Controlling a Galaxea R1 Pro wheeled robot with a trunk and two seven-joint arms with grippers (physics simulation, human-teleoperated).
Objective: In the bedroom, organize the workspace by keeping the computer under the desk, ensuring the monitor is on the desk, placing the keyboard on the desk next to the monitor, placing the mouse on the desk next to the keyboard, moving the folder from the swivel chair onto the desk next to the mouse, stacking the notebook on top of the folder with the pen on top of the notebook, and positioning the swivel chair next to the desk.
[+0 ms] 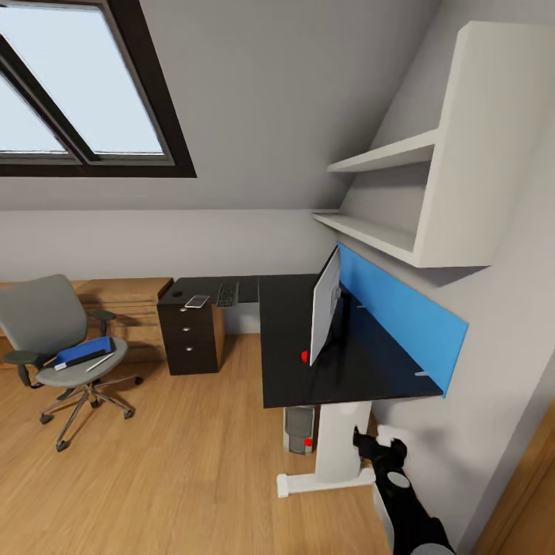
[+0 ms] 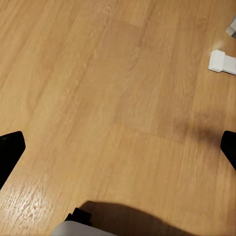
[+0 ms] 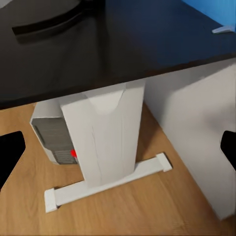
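Robot stands off the near end of the desk (image 1: 308,362); nothing in hand. Monitor (image 1: 325,304) upright on the tabletop, edge-on to the head camera, red light at its lower corner. Computer (image 1: 298,428) on the floor under the desk, beside the white desk leg (image 1: 337,443) — that item looks settled. Keyboard (image 1: 227,294) lies on the far wing of the desk, well apart from the monitor, with a small pale flat object (image 1: 197,301) just beside it over the drawer unit (image 1: 190,337). Mouse: cannot identify. Swivel chair (image 1: 58,347) stands well apart from the desk; the blue folder (image 1: 83,351) rests on its seat with the pen (image 1: 99,361) beside it. Notebook not made out. Left fingers (image 2: 11,152) spread wide over bare wooden floor (image 2: 113,88); right fingers (image 3: 11,150) also wide apart, empty, aimed at the desk leg. Judgement: folder likely light, thin, stiff and slick — pinch one long edge overhanging the seat. Pen will roll; lift it separately, at mid-length. Chair rolls on castors, so press gently.
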